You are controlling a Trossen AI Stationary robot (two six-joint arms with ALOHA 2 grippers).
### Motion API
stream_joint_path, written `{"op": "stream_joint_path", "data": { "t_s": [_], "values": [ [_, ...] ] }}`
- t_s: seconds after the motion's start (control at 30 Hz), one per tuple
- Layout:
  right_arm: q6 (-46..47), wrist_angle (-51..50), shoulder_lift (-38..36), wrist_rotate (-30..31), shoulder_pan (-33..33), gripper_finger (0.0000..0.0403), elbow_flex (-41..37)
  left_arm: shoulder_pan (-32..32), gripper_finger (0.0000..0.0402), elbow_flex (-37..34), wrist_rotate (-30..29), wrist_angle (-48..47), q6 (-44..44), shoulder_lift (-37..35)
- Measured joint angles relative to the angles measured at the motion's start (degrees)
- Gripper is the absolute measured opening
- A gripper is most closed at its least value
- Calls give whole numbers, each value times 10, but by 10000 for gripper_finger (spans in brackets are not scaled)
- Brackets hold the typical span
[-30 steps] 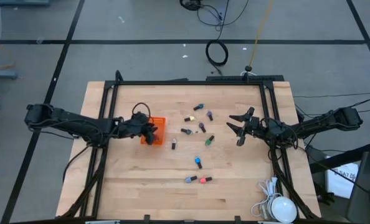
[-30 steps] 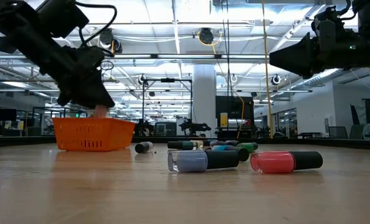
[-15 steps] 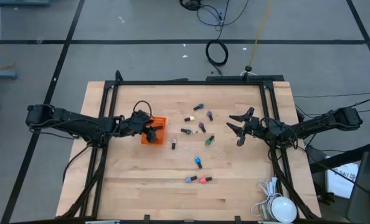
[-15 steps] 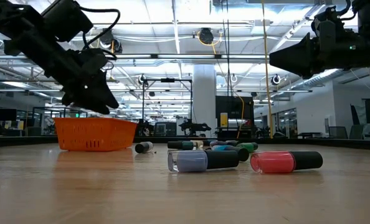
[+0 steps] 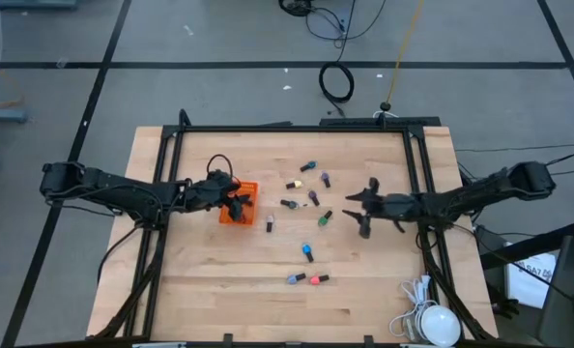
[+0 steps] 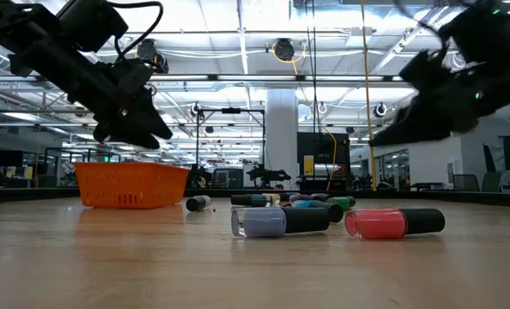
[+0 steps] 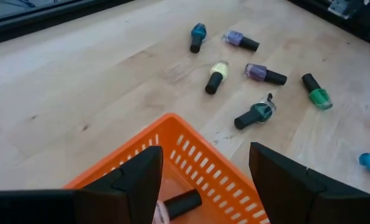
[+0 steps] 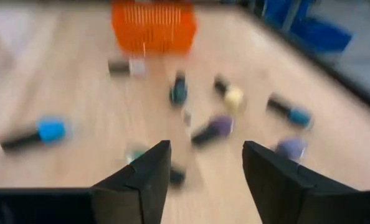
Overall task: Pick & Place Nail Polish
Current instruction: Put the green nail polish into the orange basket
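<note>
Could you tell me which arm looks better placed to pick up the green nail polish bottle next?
Probably the right. The right gripper, fingers open and empty, sits just beside the green bottle. The left gripper, open too, hovers over the orange basket, farther away.

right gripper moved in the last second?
Yes. In the low view the right gripper has dropped lower and turned, fingers open.
</note>
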Motion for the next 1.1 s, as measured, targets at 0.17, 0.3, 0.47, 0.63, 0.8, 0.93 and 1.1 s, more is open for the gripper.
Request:
{"op": "stream_joint_path", "data": {
  "t_s": [0.17,0.3,0.47,0.63,0.8,0.93,1.1],
  "values": [
    [-12,58,124,-7,-18,198,34,0,235,0,0,4,0,0],
    [-19,109,218,-71,-40,199,63,0,235,0,0,16,8,0],
    [-24,132,304,-119,-60,199,98,0,235,0,0,19,13,0],
    [-13,139,347,-175,-70,199,120,0,234,0,0,19,13,0],
    [13,110,350,-239,-72,199,120,0,235,0,0,19,13,0],
    [6,96,331,-240,-72,199,121,0,235,0,0,19,13,0],
    [5,75,314,-237,-72,194,121,0,234,0,0,19,13,0]
  ]
}}
